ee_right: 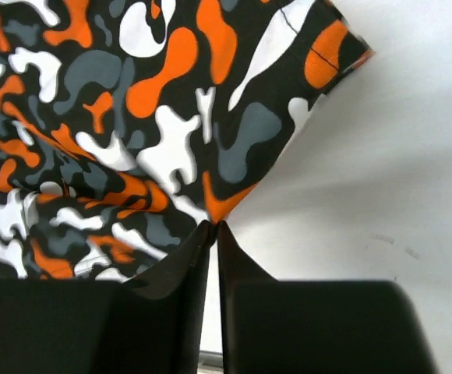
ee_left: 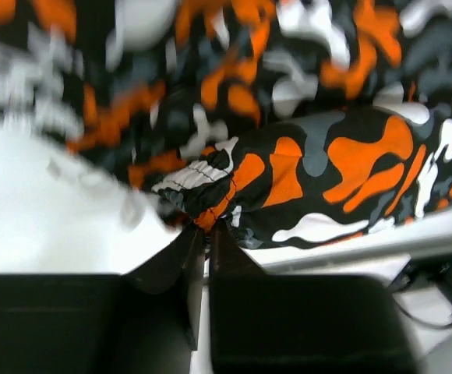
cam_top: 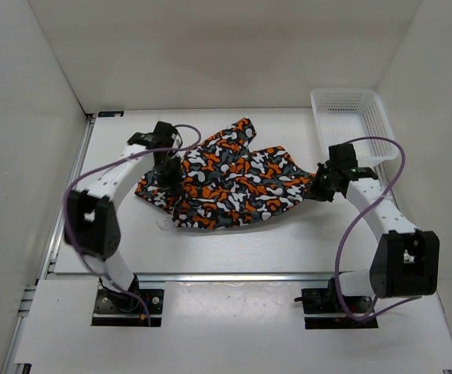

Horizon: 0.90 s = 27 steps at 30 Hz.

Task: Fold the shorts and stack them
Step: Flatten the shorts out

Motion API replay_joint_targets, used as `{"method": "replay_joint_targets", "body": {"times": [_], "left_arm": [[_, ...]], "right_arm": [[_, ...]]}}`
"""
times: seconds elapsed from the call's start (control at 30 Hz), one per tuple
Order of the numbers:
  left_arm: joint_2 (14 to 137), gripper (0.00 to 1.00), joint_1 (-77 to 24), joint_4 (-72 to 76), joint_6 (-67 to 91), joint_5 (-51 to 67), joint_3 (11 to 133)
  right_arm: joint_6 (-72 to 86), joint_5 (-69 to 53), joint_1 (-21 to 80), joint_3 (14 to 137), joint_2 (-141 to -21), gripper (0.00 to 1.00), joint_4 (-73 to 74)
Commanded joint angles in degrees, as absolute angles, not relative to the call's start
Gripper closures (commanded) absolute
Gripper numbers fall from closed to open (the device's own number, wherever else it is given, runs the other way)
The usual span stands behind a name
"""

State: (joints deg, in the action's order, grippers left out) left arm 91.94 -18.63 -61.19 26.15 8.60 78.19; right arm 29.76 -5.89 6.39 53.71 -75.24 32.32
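The shorts (cam_top: 226, 183), printed in orange, black, white and grey blotches, lie crumpled across the middle of the white table. My left gripper (cam_top: 167, 181) sits over their left part and is shut on a bunched fold of the shorts (ee_left: 210, 199), the fabric pinched at the tips of its fingers (ee_left: 207, 227). At the cloth's right edge, my right gripper (cam_top: 322, 187) is shut on a corner of the shorts (ee_right: 226, 204), which meets its fingertips (ee_right: 215, 226) and fans out up and left.
A white mesh basket (cam_top: 351, 125) stands at the back right of the table, just behind the right arm. White walls close in the left, back and right sides. Purple cables loop over both arms.
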Motion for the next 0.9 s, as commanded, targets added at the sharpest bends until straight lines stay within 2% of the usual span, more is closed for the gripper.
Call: {"method": "replay_joint_targets", "body": {"times": [0.0,0.07,0.1,0.13,0.17,0.2,0.23,0.27,0.3,0.33,0.5,0.57,0.6,0.67,0.77,0.87], "left_arm": [[101.6,0.8,-16.6,-60.9,24.1,6.7,88.3],[103.8,0.72,-16.1,-62.7,23.6,7.2,91.7],[102.5,0.65,-16.1,-62.8,23.6,7.7,92.3],[101.1,0.47,-16.1,-62.1,23.6,7.7,92.3],[99.6,0.4,-16.1,-62.1,23.6,7.7,91.8],[96.9,0.38,-16.1,-62.1,23.6,7.7,90.3],[95.6,0.38,-16.1,-62.1,24.2,7.2,89.2],[94.3,0.4,-16.6,-62.1,24.2,7.2,87.8],[91.5,0.42,-16.6,-61.5,24.8,6.5,84.8],[89.8,0.46,-16.6,-61.5,25.6,5.9,83.2],[80.9,0.81,-17.2,-57.9,29.4,8.7,75.8],[78.5,0.81,-18.8,-55.7,30.8,11.9,73.3],[78.0,0.78,-18.8,-54.9,30.8,12.5,72.4],[77.4,0.44,-20.2,-52.4,31.5,12.5,69.9],[79.3,0.08,-20.9,-50.1,30.3,10.8,68.2],[83.2,0.06,-22.1,-48.0,28.6,10.8,68.2]], "right_arm": [[29.9,-4.0,6.5,59.8,-80.4,0.86,31.4],[28.7,-3.3,6.5,64.8,-82.7,0.78,33.6],[28.7,-2.5,6.5,65.3,-82.7,0.67,33.6],[28.0,-1.9,7.0,65.3,-81.7,0.59,33.6],[27.3,-1.2,7.0,65.3,-81.1,0.49,33.6],[27.3,0.0,7.0,64.5,-80.0,0.42,34.1],[27.3,0.5,7.0,63.7,-79.5,0.4,34.1],[27.3,0.5,7.0,63.2,-78.9,0.38,34.6],[27.3,0.5,7.0,62.5,-77.9,0.32,34.6],[27.3,0.5,7.0,61.7,-77.2,0.31,34.6],[27.9,1.6,7.0,56.6,-73.0,0.3,34.6],[27.9,1.6,7.0,55.8,-72.2,0.3,35.2],[27.9,1.6,7.0,55.8,-71.7,0.3,35.2],[27.9,1.6,7.0,55.1,-71.7,0.3,35.2],[27.9,1.6,7.0,55.1,-71.2,0.3,35.2],[27.9,1.6,7.0,55.1,-71.2,0.3,35.2]]}}
